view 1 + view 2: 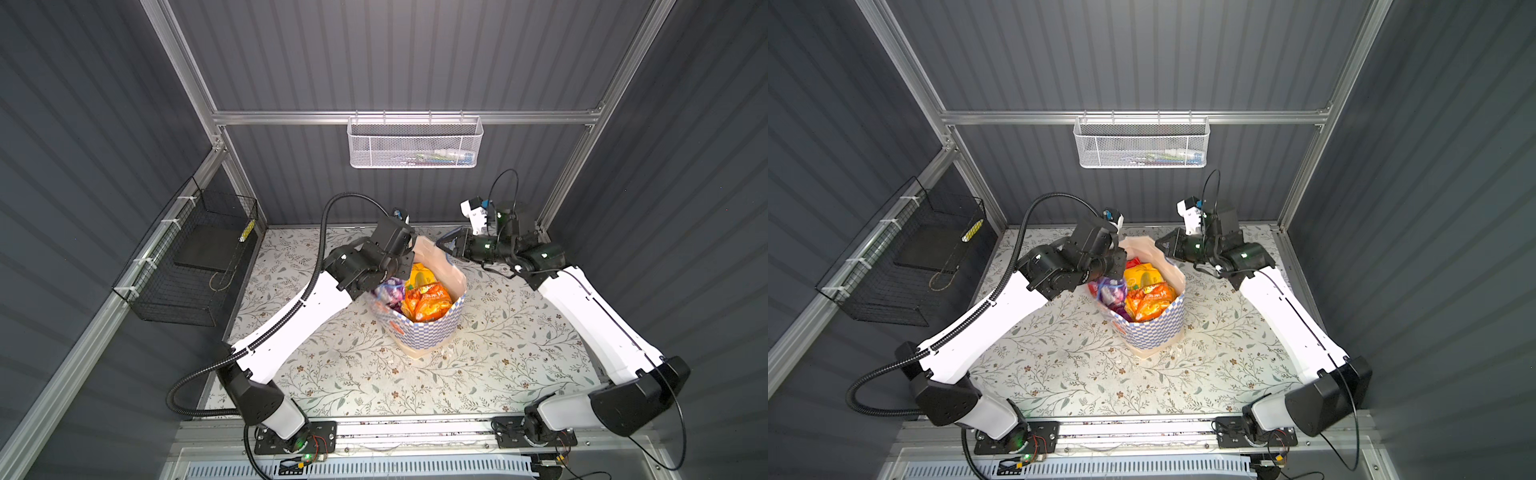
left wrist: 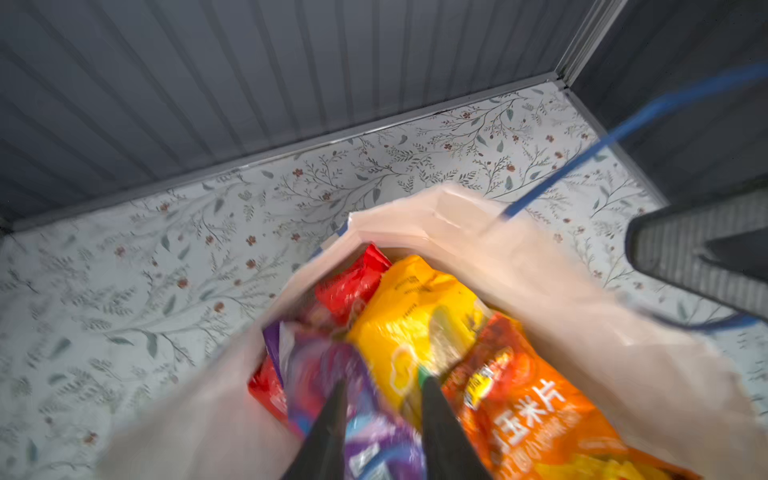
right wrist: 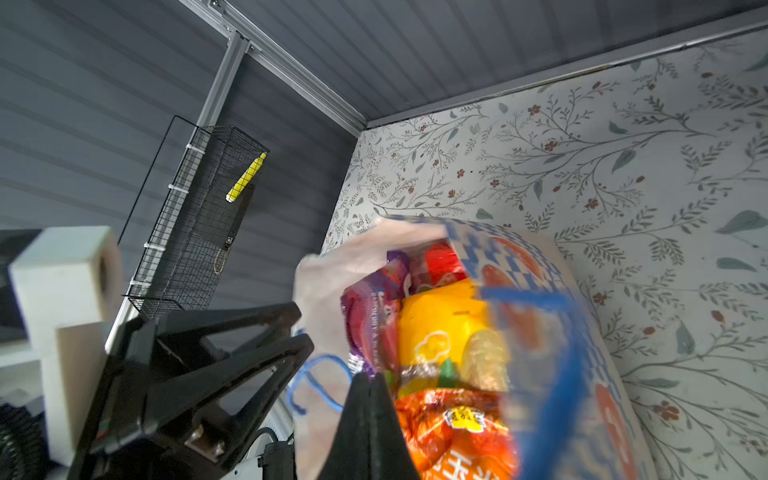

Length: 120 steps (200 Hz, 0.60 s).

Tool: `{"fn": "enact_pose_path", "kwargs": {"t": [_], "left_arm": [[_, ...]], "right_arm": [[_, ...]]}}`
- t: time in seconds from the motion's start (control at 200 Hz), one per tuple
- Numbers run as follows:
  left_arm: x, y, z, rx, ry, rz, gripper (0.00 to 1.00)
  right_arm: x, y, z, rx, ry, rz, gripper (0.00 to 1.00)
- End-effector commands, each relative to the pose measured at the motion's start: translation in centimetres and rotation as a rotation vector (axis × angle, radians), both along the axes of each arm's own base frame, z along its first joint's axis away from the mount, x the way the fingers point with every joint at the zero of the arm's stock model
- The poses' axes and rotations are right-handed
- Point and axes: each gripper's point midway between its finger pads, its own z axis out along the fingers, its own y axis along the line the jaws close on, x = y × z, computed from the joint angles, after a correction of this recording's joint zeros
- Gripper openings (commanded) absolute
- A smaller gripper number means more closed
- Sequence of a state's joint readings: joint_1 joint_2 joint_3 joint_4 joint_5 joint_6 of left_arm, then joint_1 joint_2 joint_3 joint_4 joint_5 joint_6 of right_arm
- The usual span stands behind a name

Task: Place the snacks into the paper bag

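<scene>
The left fingers [image 2: 328, 428] stand parted over the bag's mouth. The purple packet [image 2: 307, 365] lies blurred just beneath them, and the wrist view shows no pinch on it. The right fingers [image 3: 368, 415] are pressed together, apparently on the blue handle of the paper bag [image 1: 424, 336], pulling the mouth wide.

The bag stands upright mid-counter [image 1: 332, 374], with the yellow packet [image 2: 407, 316], orange packet [image 2: 532, 407] and red packet [image 2: 353, 282] piled to the brim (no snack shows loose outside). A clean release would mean lifting the left fingers straight up, spread, so the tips don't snag foil. The right side should let go only once the purple packet has settled below the rim, since a bag this full may shed it.
</scene>
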<state>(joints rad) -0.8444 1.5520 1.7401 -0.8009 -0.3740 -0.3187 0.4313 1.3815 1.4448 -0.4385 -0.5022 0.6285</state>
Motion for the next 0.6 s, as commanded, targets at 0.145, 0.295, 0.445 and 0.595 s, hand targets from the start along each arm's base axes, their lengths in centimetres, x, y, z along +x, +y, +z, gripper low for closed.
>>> {"fn": "enact_pose_path", "kwargs": {"t": [0.145,0.295,0.445,0.595], "left_arm": [[-0.7,0.6,3.1,-0.12,-0.049,-0.009,0.76],[-2.7,1.5,7.1,-0.211,-0.089,-0.054,0.78],[-4.8,3.3,8.5,-0.225,-0.098,-0.07,0.87],[-6.5,4.2,5.3,-0.178,-0.031,-0.095,0.95]], "right_arm": [[-1.2,-0.1,3.1,0.077,-0.134,0.01,0.0],[-0.6,-0.9,3.8,0.051,-0.153,-0.03,0.0],[0.1,-0.9,3.5,0.057,-0.137,-0.027,0.0],[0.5,-0.9,3.2,0.069,-0.128,-0.025,0.0]]}}
